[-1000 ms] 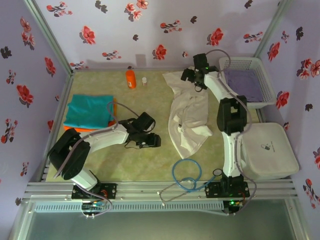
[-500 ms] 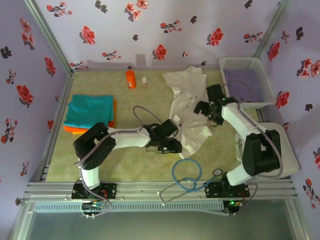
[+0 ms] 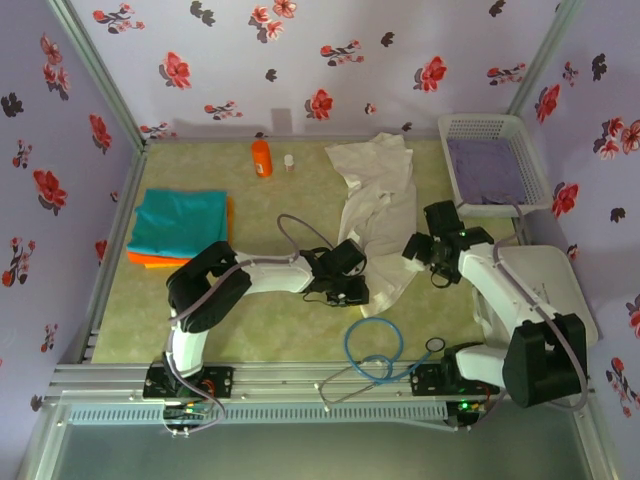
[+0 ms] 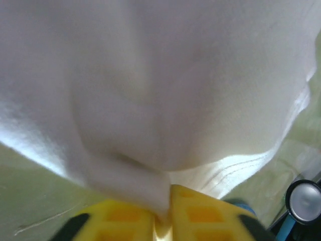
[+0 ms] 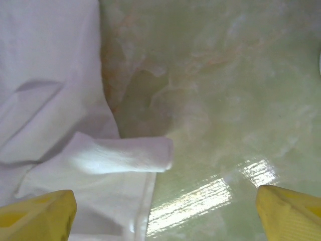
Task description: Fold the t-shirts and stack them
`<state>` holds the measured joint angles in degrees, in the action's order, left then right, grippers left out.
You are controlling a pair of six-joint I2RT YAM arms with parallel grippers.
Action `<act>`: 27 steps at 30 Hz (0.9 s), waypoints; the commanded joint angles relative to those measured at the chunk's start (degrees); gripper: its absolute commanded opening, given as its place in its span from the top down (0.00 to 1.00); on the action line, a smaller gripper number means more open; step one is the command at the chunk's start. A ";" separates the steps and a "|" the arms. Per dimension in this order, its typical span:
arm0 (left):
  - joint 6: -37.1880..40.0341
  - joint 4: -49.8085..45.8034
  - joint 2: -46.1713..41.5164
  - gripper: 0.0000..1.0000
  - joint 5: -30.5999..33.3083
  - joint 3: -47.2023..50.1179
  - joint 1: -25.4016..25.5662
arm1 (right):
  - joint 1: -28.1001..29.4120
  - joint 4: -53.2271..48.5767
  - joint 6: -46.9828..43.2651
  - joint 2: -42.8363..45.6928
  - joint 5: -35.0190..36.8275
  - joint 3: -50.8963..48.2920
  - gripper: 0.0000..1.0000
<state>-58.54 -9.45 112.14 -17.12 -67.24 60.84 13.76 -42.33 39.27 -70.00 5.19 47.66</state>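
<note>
While I hold the rig at this pose, I log the bench from left to right.

1. Folded teal cloth t-shirt point(image 3: 180, 220): a flat rectangle lying on a folded orange cloth t-shirt point(image 3: 148, 259), at the left of the pale green table point(image 3: 260, 335).
2. Small orange plastic bottle point(image 3: 261, 158): upright near the back wall, well apart from the work.
3. Left gripper point(image 3: 347, 290): at the near-left hem of the large wrinkled white short-sleeved t-shirt point(image 3: 382, 205). My left wrist view has its yellow fingers point(image 4: 200, 216) pressed together on a pinch of that fabric.
4. The white shirt itself: mid-table and unfolded, with its long axis running from the back wall toward the arm bases.
5. Blue looped stethoscope point(image 3: 373, 348): near the front edge.
6. Right gripper point(image 3: 413, 252): just beside the shirt's right edge, fingers spread wide and holding nothing. In its wrist view the cloth lies toward one fingertip, with bare table under the other.
7. White plastic mesh basket point(image 3: 478, 119): at the far right, with purple cloth point(image 3: 485, 168) in it.

Judgement: the free right edge is nearest the right arm, and I would shift that arm leftward onto the cloth before closing.
</note>
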 commanded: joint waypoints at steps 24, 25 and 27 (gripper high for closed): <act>16.04 -20.87 -13.90 0.54 -3.01 6.53 -6.44 | 5.58 -3.90 7.46 15.74 -16.51 -15.92 0.17; 15.28 -19.55 -13.96 0.54 -3.63 7.45 -6.43 | 5.58 -3.71 7.70 15.98 -16.56 -16.76 0.18; 14.23 -17.74 -13.70 0.54 -3.99 8.79 -6.48 | 5.59 -2.77 8.31 16.14 -16.11 -18.36 0.20</act>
<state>-41.98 -30.09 99.61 -19.20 -60.18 54.52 19.09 -44.42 45.32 -54.35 -10.83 31.62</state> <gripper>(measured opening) 0.462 0.805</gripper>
